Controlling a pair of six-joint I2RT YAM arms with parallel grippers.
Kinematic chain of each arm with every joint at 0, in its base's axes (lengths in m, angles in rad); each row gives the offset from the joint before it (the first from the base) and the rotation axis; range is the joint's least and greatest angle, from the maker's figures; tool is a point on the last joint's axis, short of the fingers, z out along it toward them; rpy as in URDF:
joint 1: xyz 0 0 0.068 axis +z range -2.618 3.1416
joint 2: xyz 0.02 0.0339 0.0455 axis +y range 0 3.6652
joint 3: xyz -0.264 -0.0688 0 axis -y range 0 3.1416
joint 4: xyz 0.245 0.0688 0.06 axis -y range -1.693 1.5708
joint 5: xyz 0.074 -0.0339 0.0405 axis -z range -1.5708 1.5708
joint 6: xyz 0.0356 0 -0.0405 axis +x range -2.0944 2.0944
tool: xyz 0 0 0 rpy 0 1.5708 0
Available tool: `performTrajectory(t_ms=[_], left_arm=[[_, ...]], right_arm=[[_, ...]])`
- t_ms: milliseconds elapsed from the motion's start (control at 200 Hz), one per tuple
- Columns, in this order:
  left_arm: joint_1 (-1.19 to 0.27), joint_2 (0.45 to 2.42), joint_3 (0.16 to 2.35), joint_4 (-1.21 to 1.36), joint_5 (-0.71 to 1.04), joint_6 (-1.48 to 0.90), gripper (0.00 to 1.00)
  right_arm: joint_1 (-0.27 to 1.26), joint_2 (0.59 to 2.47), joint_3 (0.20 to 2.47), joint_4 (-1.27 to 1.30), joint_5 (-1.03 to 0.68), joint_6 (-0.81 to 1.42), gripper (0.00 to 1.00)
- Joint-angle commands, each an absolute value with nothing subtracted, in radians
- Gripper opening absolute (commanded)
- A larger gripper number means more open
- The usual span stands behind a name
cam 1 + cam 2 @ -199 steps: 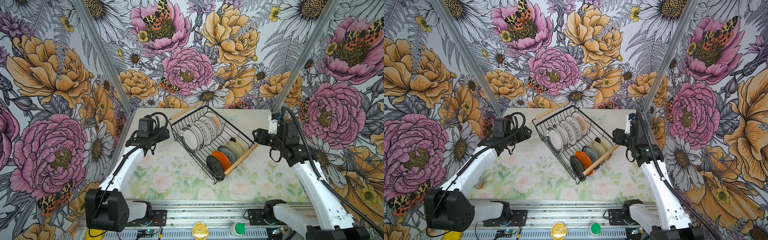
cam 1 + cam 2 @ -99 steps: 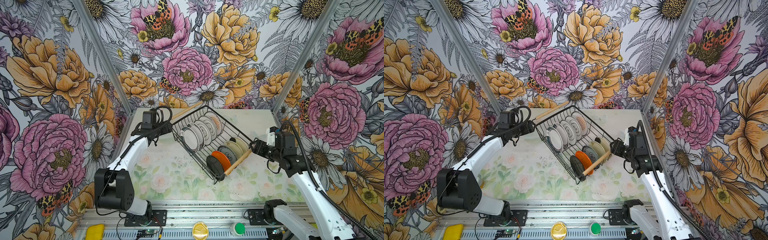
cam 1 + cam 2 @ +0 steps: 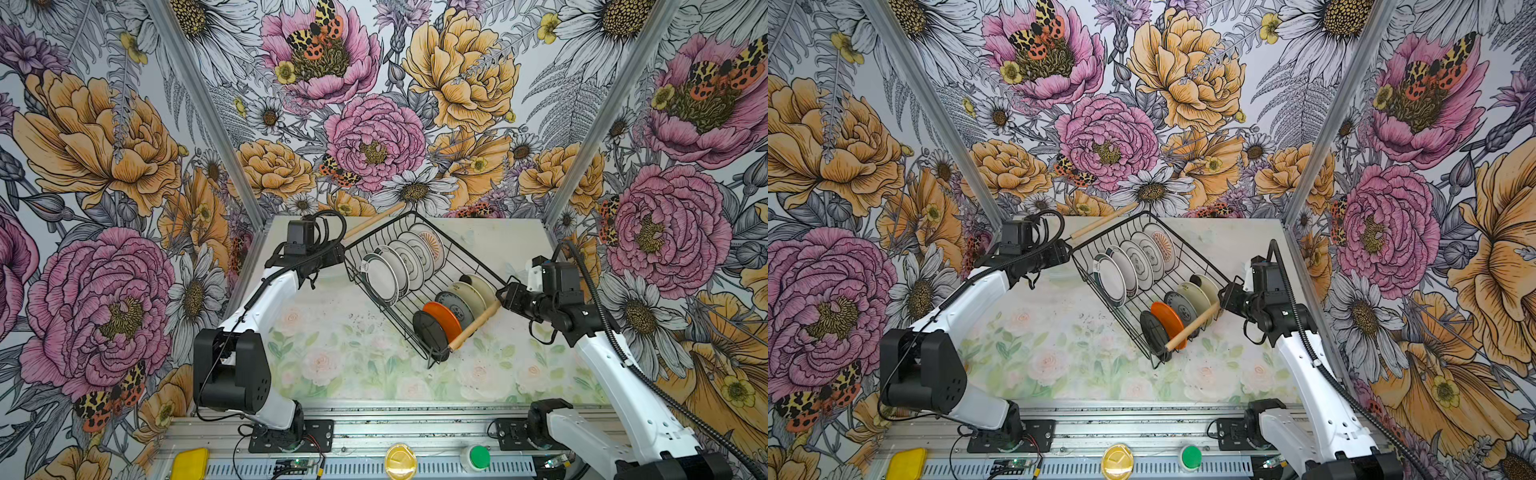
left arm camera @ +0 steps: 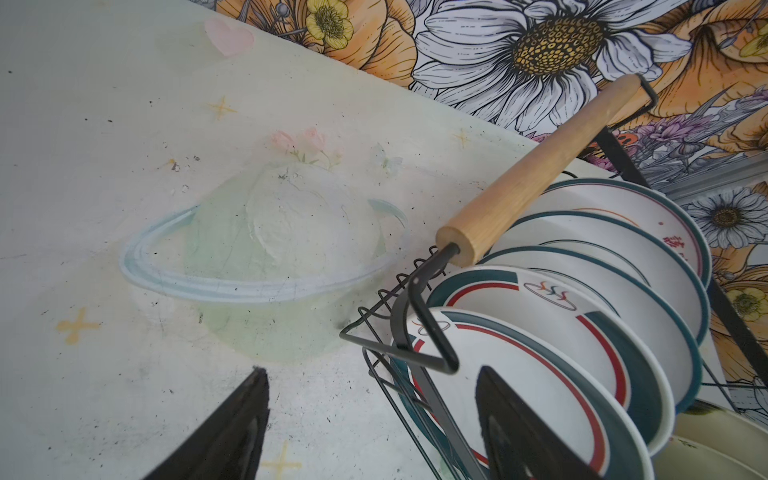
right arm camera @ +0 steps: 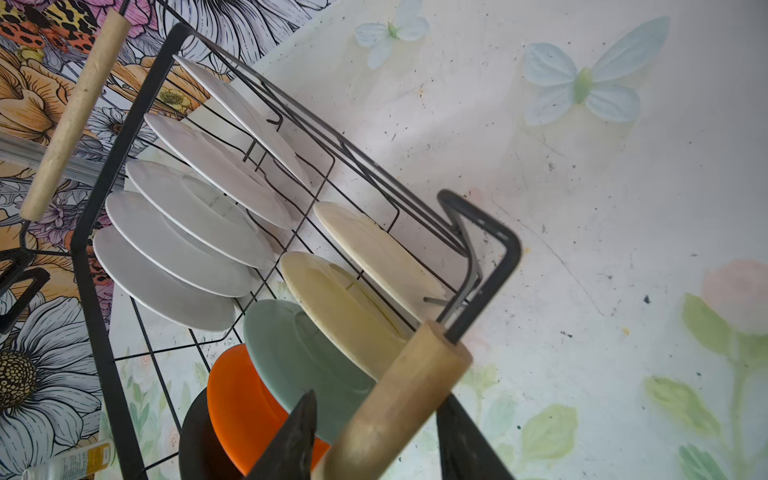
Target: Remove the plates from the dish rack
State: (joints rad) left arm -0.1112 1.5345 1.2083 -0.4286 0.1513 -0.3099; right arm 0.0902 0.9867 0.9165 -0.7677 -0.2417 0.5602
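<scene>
Robot lab test cell, not a real kitchen. Evidence:
- The left arm [image 3: 266,299] and right arm [image 3: 615,365] sit on black mount plates [image 3: 291,436] on an aluminium extrusion rail [image 3: 415,432] along the front edge.
- The rail area carries a green push button [image 3: 480,456], a yellow round cap [image 3: 401,459] and a bare circuit board [image 3: 291,462] with loose wires.
- The walls are flat panels of printed floral wallpaper [image 3: 374,137], joined by aluminium corner posts [image 3: 199,104].
- The tabletop [image 3: 332,357] is a scuffed printed floral sheet.
- The kitchenware on the bench is a dish rack [image 3: 473,327] of plates [image 3: 382,278].
</scene>
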Motion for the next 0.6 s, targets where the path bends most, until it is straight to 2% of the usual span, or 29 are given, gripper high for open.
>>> performTrajectory(t_ms=[0,275,596], left_arm=[[-0.119,1.565,1.253,-0.405,0.154,-0.295,0.78],[-0.12,1.663,1.32,-0.397,0.16,-0.305,0.75],[-0.109,1.851,1.473,-0.397,0.163,-0.305,0.7]], right_arm=[[0.09,1.015,0.926,-0.742,-0.259,0.561,0.44],[0.1,1.147,1.021,-0.708,-0.293,0.527,0.3],[0.114,1.415,1.208,-0.611,-0.302,0.514,0.27]])
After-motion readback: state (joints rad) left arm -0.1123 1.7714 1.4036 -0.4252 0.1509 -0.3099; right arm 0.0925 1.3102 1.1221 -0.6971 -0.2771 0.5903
